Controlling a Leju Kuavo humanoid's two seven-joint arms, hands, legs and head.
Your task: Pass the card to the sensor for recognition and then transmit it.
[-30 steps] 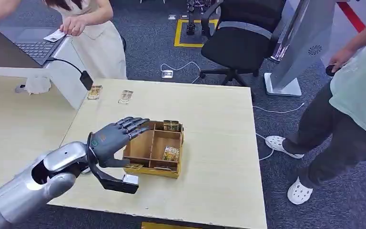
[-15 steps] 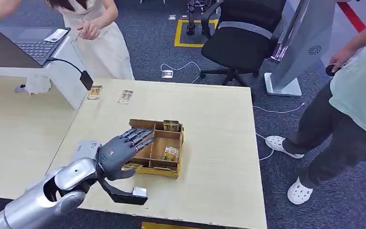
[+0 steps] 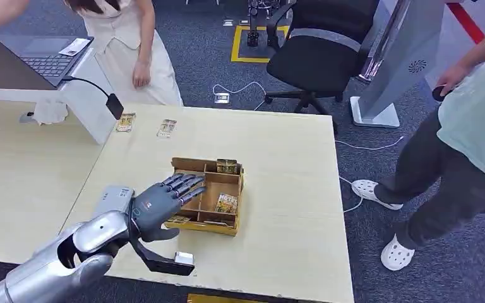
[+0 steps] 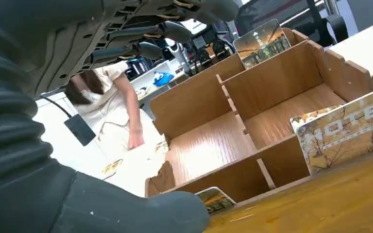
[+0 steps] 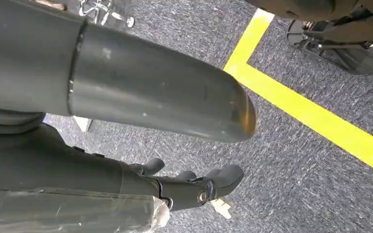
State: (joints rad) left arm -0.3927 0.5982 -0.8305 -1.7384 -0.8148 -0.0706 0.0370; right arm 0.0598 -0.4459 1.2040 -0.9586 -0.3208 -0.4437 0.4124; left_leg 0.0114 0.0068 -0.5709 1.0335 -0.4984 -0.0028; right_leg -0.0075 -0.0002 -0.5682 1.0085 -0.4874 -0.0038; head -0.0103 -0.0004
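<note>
Golden-brown printed hotel cards (image 3: 226, 202) stand in the compartments of the divided wooden tray (image 3: 230, 225) on the pale wood desk (image 3: 284, 189), one just beyond the tips of the left hand's (image 3: 158, 205) dark fingers (image 3: 186, 185), another under the palm at the tray's near wall. Those fingers are spread above the tray's left compartments, holding nothing. Whether the right hand (image 5: 194, 187), above grey carpet (image 5: 291, 160), is open or closed cannot be told.

A pale wooden table (image 3: 278, 189) stands on dark grey carpet (image 3: 202, 69) marked with yellow tape (image 3: 235, 44). Beyond it sit a black office chair (image 3: 316, 57) and a grey upright panel on a white base (image 3: 385, 69). White cables (image 3: 240, 88) trail across the floor.
</note>
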